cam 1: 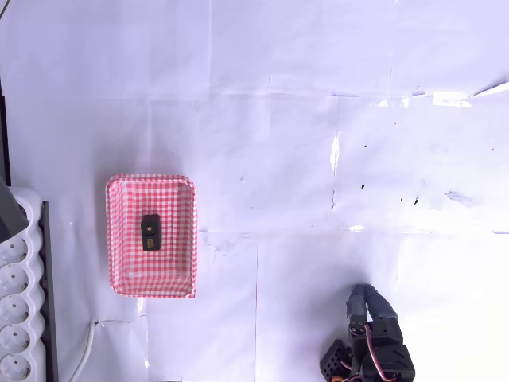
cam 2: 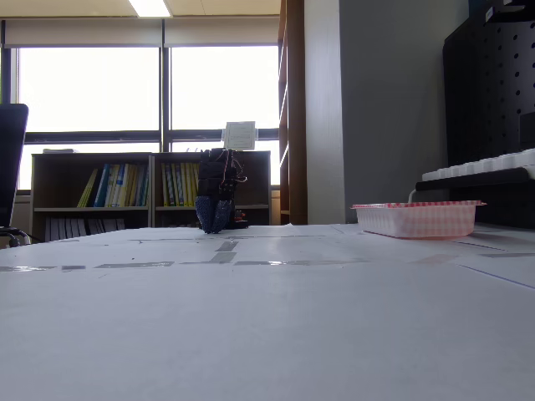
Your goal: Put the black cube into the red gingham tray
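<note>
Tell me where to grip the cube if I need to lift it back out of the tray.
Probably from straight above, closing across the cube's short sides: in the overhead view it lies mid-tray, long axis along the tray's length, clear of the walls. The raised rim blocks a side approach. The gripper is far off, near the bottom edge.

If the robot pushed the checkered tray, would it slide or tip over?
The red gingham tray would probably slide, not tip: it looks low and wide in the fixed view, and the paper-covered table looks smooth. It seems thin-walled, so likely light. The black cube lying inside might shift about as it moves.
</note>
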